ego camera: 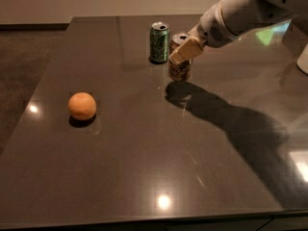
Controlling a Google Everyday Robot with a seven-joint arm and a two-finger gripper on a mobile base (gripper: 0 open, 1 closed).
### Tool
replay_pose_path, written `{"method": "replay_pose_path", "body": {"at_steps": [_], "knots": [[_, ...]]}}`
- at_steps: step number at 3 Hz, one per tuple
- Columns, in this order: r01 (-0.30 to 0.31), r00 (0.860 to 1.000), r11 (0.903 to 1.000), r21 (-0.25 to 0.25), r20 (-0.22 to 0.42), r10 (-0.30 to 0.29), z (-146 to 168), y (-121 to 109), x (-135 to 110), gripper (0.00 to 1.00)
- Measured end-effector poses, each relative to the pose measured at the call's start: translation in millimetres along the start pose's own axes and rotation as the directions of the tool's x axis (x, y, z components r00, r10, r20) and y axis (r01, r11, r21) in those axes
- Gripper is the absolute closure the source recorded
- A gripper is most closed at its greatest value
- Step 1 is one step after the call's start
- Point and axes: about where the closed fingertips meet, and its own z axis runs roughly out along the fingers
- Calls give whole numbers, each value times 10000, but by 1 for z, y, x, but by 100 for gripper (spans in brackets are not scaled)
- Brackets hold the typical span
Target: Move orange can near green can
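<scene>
The green can (159, 42) stands upright near the far edge of the dark table (144, 148). The orange can (179, 67), dark brownish with pale markings and a silver top, is just to its right, close beside it. My gripper (185, 52) reaches in from the upper right and is shut on the orange can, its tan fingers (184, 51) wrapped over the can's upper part. The can's base is at or just above the tabletop; I cannot tell which.
A round orange fruit (82, 106) sits at the left of the table. A white object (303, 59) shows at the right edge. My white arm (245, 11) crosses the upper right and casts a long shadow over the table's right half.
</scene>
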Motion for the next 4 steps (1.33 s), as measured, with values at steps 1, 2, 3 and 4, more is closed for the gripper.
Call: {"method": "replay_pose_path", "body": {"at_steps": [1, 2, 3, 4], "knots": [[-374, 9992, 9992, -125, -160, 372, 22, -16, -7, 100], [-648, 9975, 9978, -138, -275, 644, 32, -26, -5, 100], [-1037, 9944, 9946, -49, -203, 1036, 38, -36, -1, 84], [-1287, 9916, 9916, -161, 64, 1288, 45, -40, -3, 61]]}}
